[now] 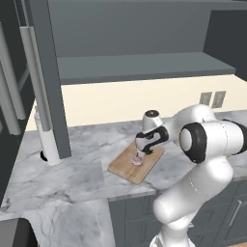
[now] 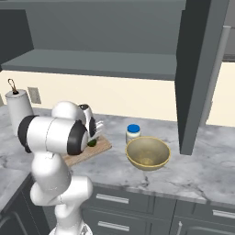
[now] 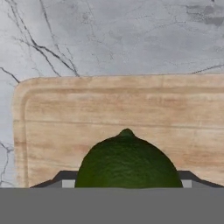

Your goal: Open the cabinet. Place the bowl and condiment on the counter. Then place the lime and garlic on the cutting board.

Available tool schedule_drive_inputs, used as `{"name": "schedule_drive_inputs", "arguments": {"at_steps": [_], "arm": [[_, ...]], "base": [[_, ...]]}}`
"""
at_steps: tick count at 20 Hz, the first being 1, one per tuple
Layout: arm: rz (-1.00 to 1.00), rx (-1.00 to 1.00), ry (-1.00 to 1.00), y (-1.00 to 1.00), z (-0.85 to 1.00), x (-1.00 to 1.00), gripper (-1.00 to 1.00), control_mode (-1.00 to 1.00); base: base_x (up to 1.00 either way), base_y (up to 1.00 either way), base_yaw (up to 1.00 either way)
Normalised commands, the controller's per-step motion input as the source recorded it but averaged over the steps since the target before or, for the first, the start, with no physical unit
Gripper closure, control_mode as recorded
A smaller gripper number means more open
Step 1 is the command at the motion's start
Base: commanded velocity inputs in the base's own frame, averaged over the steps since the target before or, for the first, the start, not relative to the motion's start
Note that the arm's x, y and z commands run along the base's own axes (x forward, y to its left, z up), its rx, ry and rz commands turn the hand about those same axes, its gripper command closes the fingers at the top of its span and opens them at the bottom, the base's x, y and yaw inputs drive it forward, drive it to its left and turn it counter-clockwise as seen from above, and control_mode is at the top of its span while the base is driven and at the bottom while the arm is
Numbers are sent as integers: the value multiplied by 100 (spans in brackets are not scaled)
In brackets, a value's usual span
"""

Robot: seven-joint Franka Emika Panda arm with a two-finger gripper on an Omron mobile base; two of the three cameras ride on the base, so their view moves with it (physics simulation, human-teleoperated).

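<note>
The cabinet's point(image 1: 144, 67) two doors stand swung wide, and its shelf is bare. On the marble counter point(image 1: 72, 169) lies the wooden cutting board point(image 1: 126, 170). The pinkish garlic point(image 1: 137, 161) rests on the board. My gripper point(image 1: 144, 153) hangs low over the board, shut on the dark green lime point(image 3: 127, 159); a dark finger point(image 3: 65, 178) shows on each side of the fruit. In the right base view, the lime point(image 2: 92, 143) sits at the board point(image 2: 98, 149). The tan bowl point(image 2: 148, 153) and the blue-lidded condiment point(image 2: 133, 133) stand on the counter to the board's right.
A white paper towel roll point(image 2: 19, 110) stands at the counter's left end, behind the open left door point(image 1: 48, 72). The right door point(image 2: 197, 69) juts out over the counter beside the bowl. A tall dark unit with pale handles point(image 1: 9, 96) stands at far left.
</note>
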Motion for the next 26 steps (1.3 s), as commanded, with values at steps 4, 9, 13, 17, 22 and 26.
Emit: {"name": "schedule_drive_inputs", "arguments": {"at_steps": [4,9,13,17,22,26], "arm": [[29,3,-6,0,-3,21,-100,-100],[29,4,-9,0,14,1,-100,-100],[28,6,-11,-7,31,0,-100,-100],[26,9,-13,-15,41,2,-100,-100],[24,11,-15,-23,50,11,-100,-100],[18,4,-5,-23,54,-2,-100,-100]], "base": [[0,0,0],[0,0,0],[0,0,0],[0,0,0],[0,0,0],[0,0,0]]}}
